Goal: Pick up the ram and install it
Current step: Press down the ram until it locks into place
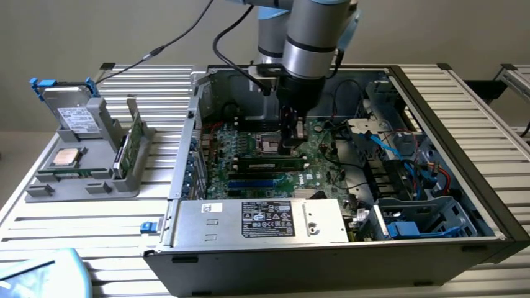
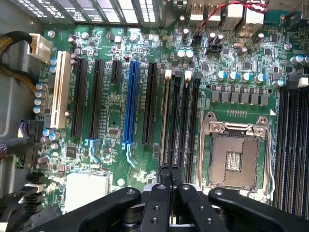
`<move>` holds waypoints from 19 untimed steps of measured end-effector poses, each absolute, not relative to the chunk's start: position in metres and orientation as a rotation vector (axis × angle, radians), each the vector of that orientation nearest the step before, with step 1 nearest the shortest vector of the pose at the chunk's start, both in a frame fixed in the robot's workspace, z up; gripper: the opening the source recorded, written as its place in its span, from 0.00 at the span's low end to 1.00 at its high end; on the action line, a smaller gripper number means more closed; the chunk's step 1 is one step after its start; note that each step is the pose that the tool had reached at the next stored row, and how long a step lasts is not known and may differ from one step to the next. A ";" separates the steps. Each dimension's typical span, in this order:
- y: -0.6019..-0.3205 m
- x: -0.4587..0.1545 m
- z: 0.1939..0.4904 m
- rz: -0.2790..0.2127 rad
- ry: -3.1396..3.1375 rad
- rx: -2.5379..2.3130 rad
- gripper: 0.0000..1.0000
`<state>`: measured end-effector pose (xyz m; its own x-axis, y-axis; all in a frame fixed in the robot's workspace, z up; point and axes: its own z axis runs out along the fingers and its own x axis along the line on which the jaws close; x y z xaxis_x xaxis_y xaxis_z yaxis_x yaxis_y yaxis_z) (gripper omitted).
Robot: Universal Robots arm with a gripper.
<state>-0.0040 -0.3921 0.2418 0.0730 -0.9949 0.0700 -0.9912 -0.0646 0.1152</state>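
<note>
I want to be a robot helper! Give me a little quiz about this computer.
1. True or false: the hand is shut.
2. Where is the hand? A in the case; B beside it; C behind it.
3. Fill in: the socket has no chip in it, so it is ___.
Key: 1 true; 2 A; 3 empty.
</note>
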 end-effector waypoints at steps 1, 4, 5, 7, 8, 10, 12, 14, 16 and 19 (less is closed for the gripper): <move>-0.392 -0.004 0.242 -0.041 -2.053 2.200 0.10; -0.393 -0.003 0.241 -0.036 -2.056 2.202 0.10; -0.393 -0.002 0.241 -0.032 -2.057 2.204 0.10; -0.394 -0.002 0.240 -0.023 -2.062 2.208 0.10; -0.394 -0.002 0.240 -0.016 -2.065 2.210 0.10; -0.394 -0.002 0.239 -0.002 -2.071 2.216 0.10; -0.394 -0.002 0.237 0.010 -2.076 2.220 0.10; -0.394 -0.002 0.235 0.016 -2.076 2.221 0.10; -0.394 -0.002 0.234 0.021 -2.075 2.218 0.10; -0.394 -0.002 0.233 0.029 -2.071 2.214 0.10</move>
